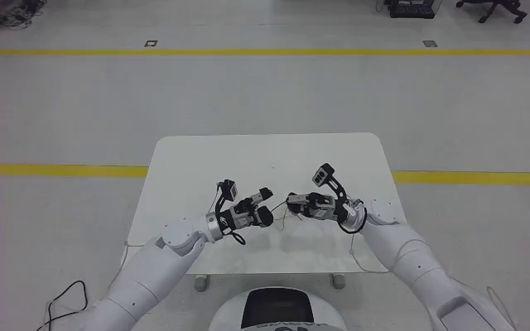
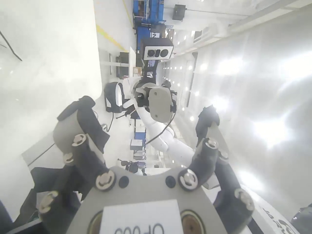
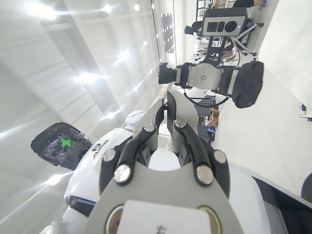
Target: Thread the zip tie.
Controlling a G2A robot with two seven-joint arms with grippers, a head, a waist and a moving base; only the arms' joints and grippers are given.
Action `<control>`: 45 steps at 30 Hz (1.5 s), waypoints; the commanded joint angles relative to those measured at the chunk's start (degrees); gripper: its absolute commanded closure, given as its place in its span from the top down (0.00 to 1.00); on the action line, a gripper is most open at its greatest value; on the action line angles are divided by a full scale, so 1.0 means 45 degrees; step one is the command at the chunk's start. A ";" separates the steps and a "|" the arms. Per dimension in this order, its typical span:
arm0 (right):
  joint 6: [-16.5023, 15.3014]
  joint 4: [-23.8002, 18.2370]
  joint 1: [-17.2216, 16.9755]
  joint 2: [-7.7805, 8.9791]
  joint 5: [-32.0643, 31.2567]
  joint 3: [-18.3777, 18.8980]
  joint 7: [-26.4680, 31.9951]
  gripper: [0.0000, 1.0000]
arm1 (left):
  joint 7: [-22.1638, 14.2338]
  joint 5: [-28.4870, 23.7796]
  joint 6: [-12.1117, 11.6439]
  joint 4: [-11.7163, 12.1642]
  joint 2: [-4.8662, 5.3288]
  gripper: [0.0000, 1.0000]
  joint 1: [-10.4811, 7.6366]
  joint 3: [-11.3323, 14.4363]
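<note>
The left gripper (image 1: 263, 207) gaped wide, the right gripper (image 1: 291, 203) pinched what looked like the thin zip tie (image 1: 283, 213) between them above the table (image 1: 248, 157), and I reckoned its floppy tail might sway clear of any grasp.

One table (image 1: 265, 161), one zip tie (image 2: 126, 113), two grippers (image 1: 268, 206) (image 1: 291, 201).

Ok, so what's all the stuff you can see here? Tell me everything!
table: 1, white, in the middle of the floor
zip tie: 1, thin, dark, by the right pincer's tip; hard to make out
lines: 2, yellow, across the floor
cable: 1, black, on the floor
left pincer: 1, grey and black, open, above the table
right pincer: 1, grey and black, shut, facing the left one
</note>
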 commanded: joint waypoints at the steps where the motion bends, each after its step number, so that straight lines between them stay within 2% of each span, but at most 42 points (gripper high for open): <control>1: 0.0000 -0.0004 0.0000 0.0004 -0.0004 0.0000 0.0009 0.00 | -0.0015 0.0002 -0.0007 -0.0004 0.0001 1.00 -0.0001 0.0000; 5: 0.0000 -0.0004 0.0000 0.0004 -0.0004 0.0000 0.0009 0.00 | -0.0015 0.0002 -0.0007 -0.0004 0.0001 1.00 -0.0001 0.0000; 8: 0.0053 -0.0328 -0.0185 -0.0015 -0.0054 0.0040 -0.0579 0.00 | 0.0092 -0.0033 0.0008 -0.0052 -0.0009 1.00 0.0019 0.0013; 12: 0.0000 -0.0806 -0.0472 -0.0025 -0.0477 0.0279 -0.1451 0.00 | 0.1524 0.0186 0.0221 -0.0361 -0.0064 1.00 0.0197 0.0034; 15: 0.0000 -0.0964 -0.0585 -0.0036 -0.0503 0.0444 -0.1517 0.00 | 0.2022 0.0339 0.0299 -0.0542 -0.0072 1.00 0.0250 -0.0005; 22: 0.0019 -0.0988 -0.0602 -0.0039 -0.0519 0.0443 -0.1595 0.00 | 0.2022 0.0339 0.0299 -0.0542 -0.0072 1.00 0.0250 -0.0005; 25: 0.0090 -0.1379 -0.0777 -0.0052 -0.0701 0.0468 -0.2058 0.00 | 0.2201 0.0378 0.0391 -0.0671 -0.0090 1.00 0.0295 0.0038; 34: 0.0032 -0.1656 -0.1021 -0.0105 -0.0792 0.0672 -0.2329 0.00 | 0.1307 -0.0244 0.0465 -0.0628 -0.0081 1.00 0.0290 -0.0094; 35: 0.0047 -0.1648 -0.1017 -0.0115 -0.0808 0.0673 -0.2327 0.00 | 0.1276 -0.0262 0.0452 -0.0626 -0.0082 0.98 0.0289 -0.0099; 36: 0.0066 -0.1640 -0.1014 -0.0130 -0.0808 0.0674 -0.2302 0.00 | 0.1222 -0.0295 0.0446 -0.0610 -0.0084 0.90 0.0289 -0.0107; 37: 0.0078 -0.1633 -0.1011 -0.0142 -0.0812 0.0669 -0.2281 0.00 | 0.1199 -0.0303 0.0444 -0.0598 -0.0084 0.87 0.0285 -0.0114; 45: 0.0055 -0.1605 -0.1000 -0.0250 -0.0858 0.0645 -0.2243 0.00 | 0.0994 -0.0536 0.0469 -0.0496 -0.0122 0.73 0.0244 -0.0088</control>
